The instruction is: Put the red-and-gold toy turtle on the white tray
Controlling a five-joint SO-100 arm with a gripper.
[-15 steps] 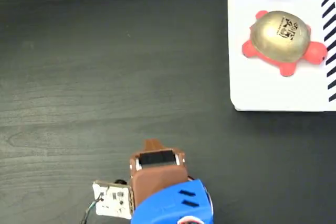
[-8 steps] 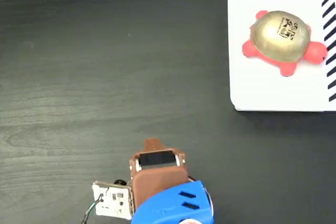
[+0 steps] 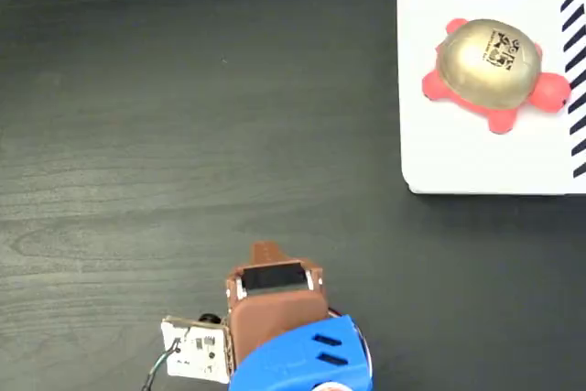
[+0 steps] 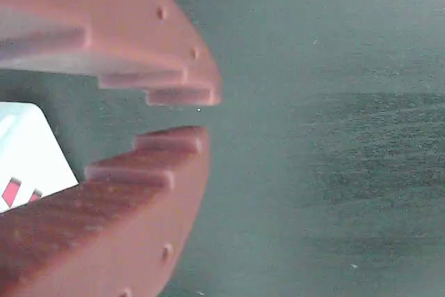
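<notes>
- Fixed view: the red-and-gold toy turtle (image 3: 490,73) sits on the white tray (image 3: 476,157), well apart from the gripper (image 3: 265,252), up and to its right.
- Wrist view: the gripper (image 4: 188,116) has its stepped fingers (image 4: 149,165) slightly parted, holding nothing, over the dark table (image 4: 327,137).

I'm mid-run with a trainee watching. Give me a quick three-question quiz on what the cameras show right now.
1. True or false: the toy turtle lies on the dark table, off the white tray.
2. Which part of the fixed view holds the tray? A. top right B. bottom left C. centre
3. In the wrist view, is anything between the fingers of the gripper?

Key
1. False: the turtle sits on the tray.
2. A.
3. No: a narrow gap shows between the tips, with only table behind it.
</notes>
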